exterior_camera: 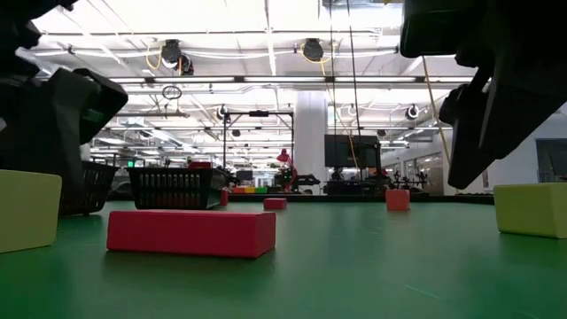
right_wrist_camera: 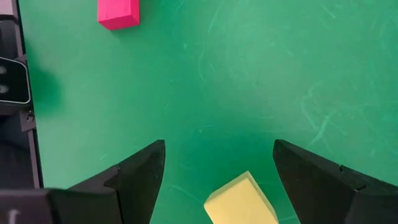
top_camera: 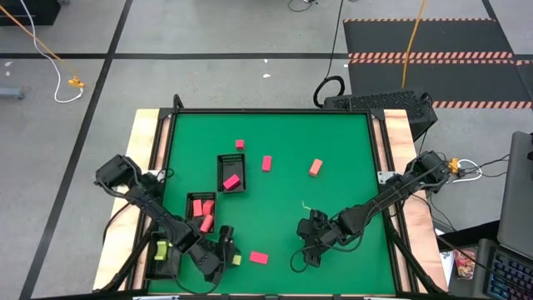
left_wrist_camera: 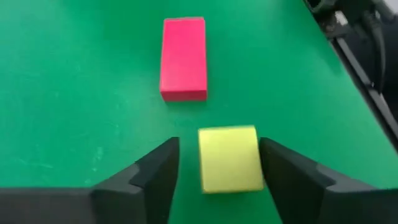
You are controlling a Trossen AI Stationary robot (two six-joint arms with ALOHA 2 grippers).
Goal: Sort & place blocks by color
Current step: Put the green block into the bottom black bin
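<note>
- The left gripper (top_camera: 225, 250) sits at the lower left of the high view, fingers spread apart around a small yellow cube (left_wrist_camera: 229, 158). In the left wrist view the cube lies between the two dark fingers but looks untouched on the left side, so it is bracketed, not yet clamped.
- The right gripper (top_camera: 306, 254) is at the lower centre of the high view, likewise released, with a second small yellow block (right_wrist_camera: 241, 200) lying skewed between its wide-set fingers. Each arm seems lined up on its own yellow piece so that both can be lifted together.
- A flat magenta-red bar (top_camera: 259, 257) lies on the green bench (top_camera: 341, 150) between the two grippers, just past the left one's cube.
- A black mesh tray (top_camera: 163, 257) at the lower left of the high view already holds something yellow, so it is probably where the yellow pieces belong.
- Farther up the high view, a second black mesh tray (top_camera: 202, 205) holds salmon pink pieces, and a third black mesh tray (top_camera: 231, 173) holds a magenta-red one, which reads as one colour per tray.
- Farthest off, three blocks lie loose: a small magenta-red cube (top_camera: 240, 144), a magenta-red block (top_camera: 266, 163) and a salmon pink block (top_camera: 316, 167), all unsorted.
</note>
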